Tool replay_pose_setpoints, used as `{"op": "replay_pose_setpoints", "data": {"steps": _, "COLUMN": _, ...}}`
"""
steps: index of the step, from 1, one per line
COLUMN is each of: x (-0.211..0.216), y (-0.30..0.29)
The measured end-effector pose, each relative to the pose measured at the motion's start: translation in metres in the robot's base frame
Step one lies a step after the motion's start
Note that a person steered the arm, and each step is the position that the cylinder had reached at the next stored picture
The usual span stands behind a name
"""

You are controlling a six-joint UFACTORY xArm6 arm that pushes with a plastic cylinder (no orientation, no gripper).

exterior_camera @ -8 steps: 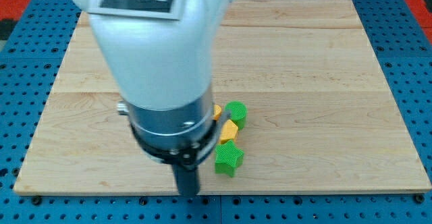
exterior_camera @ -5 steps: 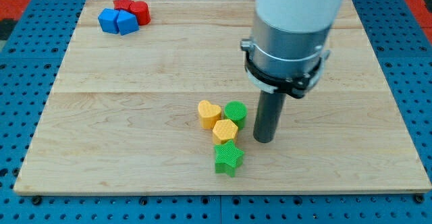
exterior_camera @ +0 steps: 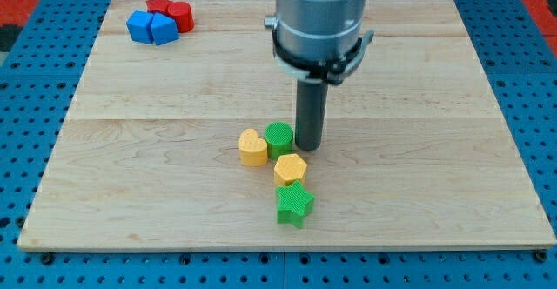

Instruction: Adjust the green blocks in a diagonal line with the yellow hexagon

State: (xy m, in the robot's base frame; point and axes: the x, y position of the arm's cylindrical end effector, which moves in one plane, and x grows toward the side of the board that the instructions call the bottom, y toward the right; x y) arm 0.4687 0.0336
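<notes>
The yellow hexagon (exterior_camera: 291, 169) sits low on the wooden board (exterior_camera: 418, 150), near its middle. A green star (exterior_camera: 295, 204) lies just below it, touching. A green cylinder (exterior_camera: 279, 139) lies just above and left of the hexagon. A yellow heart (exterior_camera: 253, 147) rests against the cylinder's left side. My tip (exterior_camera: 309, 145) stands right against the green cylinder's right side, above and right of the hexagon. The three blocks, cylinder, hexagon and star, run in a slightly slanted column.
At the board's top left corner two blue blocks (exterior_camera: 150, 27) and two red blocks (exterior_camera: 171, 13) sit bunched together. The board lies on a blue perforated base (exterior_camera: 35, 89).
My tip moved up and left, from the right of the hexagon to the cylinder's right side. The green cylinder and the yellow heart slid left and slightly up. Hexagon and star stayed.
</notes>
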Motion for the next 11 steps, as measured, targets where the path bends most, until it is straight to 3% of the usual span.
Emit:
{"op": "replay_pose_setpoints", "data": {"steps": 1, "x": -0.04, "y": -0.04}}
{"op": "replay_pose_setpoints", "data": {"steps": 2, "x": -0.013, "y": -0.128}}
{"op": "replay_pose_setpoints", "data": {"steps": 3, "x": 0.006, "y": -0.172}}
{"op": "replay_pose_setpoints", "data": {"steps": 4, "x": 0.006, "y": -0.186}}
{"op": "replay_pose_setpoints", "data": {"steps": 5, "x": 0.063, "y": -0.208}}
{"op": "replay_pose_setpoints", "data": {"steps": 6, "x": 0.13, "y": -0.189}}
{"op": "replay_pose_setpoints", "data": {"steps": 7, "x": 0.137, "y": -0.116}}
{"op": "replay_pose_setpoints", "data": {"steps": 9, "x": 0.128, "y": -0.058}}
{"op": "replay_pose_setpoints", "data": {"steps": 10, "x": 0.116, "y": -0.049}}
{"op": "replay_pose_setpoints", "data": {"steps": 11, "x": 0.091, "y": -0.076}}
